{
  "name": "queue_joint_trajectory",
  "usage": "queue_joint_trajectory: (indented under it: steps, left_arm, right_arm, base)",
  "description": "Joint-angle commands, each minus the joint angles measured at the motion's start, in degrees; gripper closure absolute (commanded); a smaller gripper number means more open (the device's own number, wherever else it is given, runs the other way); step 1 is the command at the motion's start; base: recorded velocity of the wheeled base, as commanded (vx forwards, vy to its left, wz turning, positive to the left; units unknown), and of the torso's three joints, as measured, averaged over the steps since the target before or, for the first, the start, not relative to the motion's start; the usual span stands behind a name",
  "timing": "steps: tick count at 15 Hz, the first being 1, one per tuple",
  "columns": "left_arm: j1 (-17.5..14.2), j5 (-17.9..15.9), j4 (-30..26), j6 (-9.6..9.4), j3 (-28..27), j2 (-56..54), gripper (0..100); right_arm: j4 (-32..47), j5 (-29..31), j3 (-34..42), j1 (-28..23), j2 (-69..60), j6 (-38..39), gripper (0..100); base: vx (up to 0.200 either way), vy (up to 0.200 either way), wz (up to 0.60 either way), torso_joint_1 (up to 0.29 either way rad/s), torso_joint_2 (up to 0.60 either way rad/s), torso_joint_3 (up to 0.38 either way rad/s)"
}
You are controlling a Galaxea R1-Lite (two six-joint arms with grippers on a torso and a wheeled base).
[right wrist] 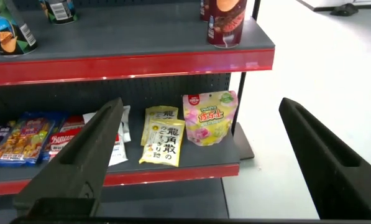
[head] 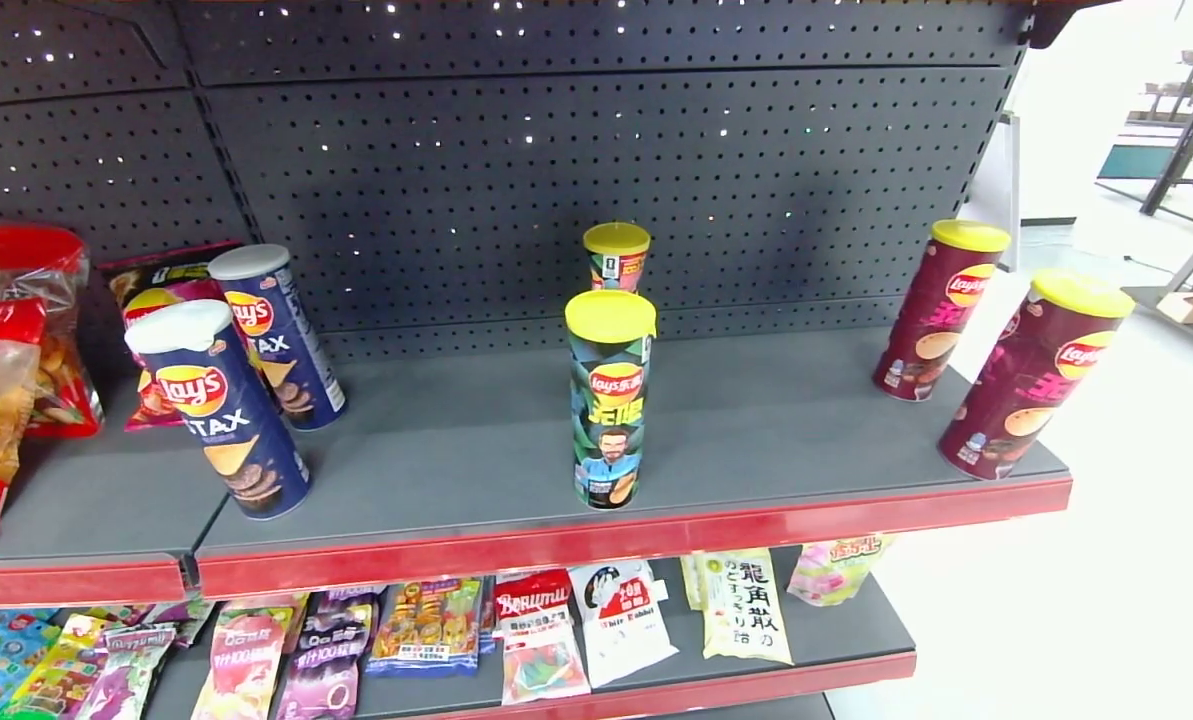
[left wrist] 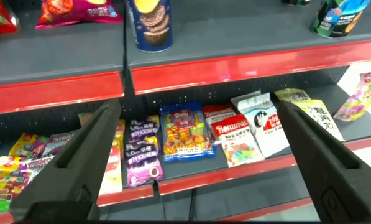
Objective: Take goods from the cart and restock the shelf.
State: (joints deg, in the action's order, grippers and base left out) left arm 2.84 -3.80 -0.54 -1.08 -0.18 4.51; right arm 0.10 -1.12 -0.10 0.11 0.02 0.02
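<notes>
Six crisp tubes (head: 611,400) standing on shelf (head: 436,440), snack bags (head: 426,625) below, left gripper (left wrist: 197,106) and right gripper (right wrist: 201,102) spread wide, empty

Matt grey metal shelf (head: 456,440), glossy chip can (head: 611,400), shiny plastic snack bags (head: 426,625)

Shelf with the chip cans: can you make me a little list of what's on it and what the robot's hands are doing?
Shelf: grey board, red front edge
Left side: two blue cans, white lids
Middle: two green cans, yellow lids, one behind the other
Right side: two maroon cans, yellow lids
Lower level: snack bags standing, leaning back
Left gripper: open, empty
Right gripper: open, empty
</notes>
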Motion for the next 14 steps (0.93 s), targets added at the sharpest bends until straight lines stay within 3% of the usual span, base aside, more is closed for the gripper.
queue_joint_trajectory:
  steps: [1,2,3,4,5,6,7,9,12,14]
  left_arm:
    - [-0.03,-0.85,0.10,-1.64,0.01,-0.03,0]
    - [-0.03,-3.05,0.80,-2.78,-1.84,0.50,0]
    - [0.24,-3.05,0.54,-2.52,-12.12,9.90,0]
    - [0.15,-2.88,0.71,-1.64,-16.60,15.79,0]
    - [0.24,-3.23,2.21,1.35,-27.68,27.13,0]
    - [0.15,-2.96,4.40,0.91,-36.29,39.70,0]
    - [0.24,-2.96,7.22,0.82,-38.84,45.15,0]
    - [0.59,-2.88,18.64,0.73,-39.90,59.74,0]
    - [8.59,-2.88,18.64,1.96,-39.90,65.63,0]
    - [10.96,-2.79,17.24,2.84,-39.81,67.82,0]
  right_arm:
    - [-0.01,-0.02,0.01,-0.02,-0.02,-0.02,0]
    - [-0.01,-0.02,0.01,-0.02,-0.02,0.06,0]
    - [-0.01,-0.02,0.01,0.07,-0.02,-0.02,0]
    - [-0.01,-0.02,0.01,0.07,-0.02,0.06,0]
    - [-0.01,-0.02,0.01,0.07,-0.02,-0.02,0]
    - [-0.01,-0.02,0.01,-0.02,-0.02,-0.02,0]
    - [-0.01,-0.02,0.01,0.07,-0.02,-0.02,0]
    - [-0.01,-0.02,0.01,-0.02,-0.02,-0.02,0]
    - [-0.01,-0.02,0.01,0.07,-0.02,-0.02,0]
    - [-0.01,-0.02,0.01,0.07,-0.02,-0.02,0]
  base:
    - [0.000,0.000,0.00,0.000,0.00,0.000]
    - [0.000,0.000,0.00,0.000,0.00,0.000]
    - [0.000,0.000,0.00,0.000,0.00,0.000]
    - [0.000,0.000,0.00,0.000,0.00,0.000]
    - [0.000,0.000,0.00,0.000,0.00,0.000]
    - [0.000,0.000,0.00,0.000,0.00,0.000]
    - [0.000,0.000,0.00,0.000,0.00,0.000]
    - [0.000,0.000,0.00,0.000,0.00,0.000]
    - [0.000,0.000,0.00,0.000,0.00,0.000]
    - [0.000,0.000,0.00,0.000,0.00,0.000]
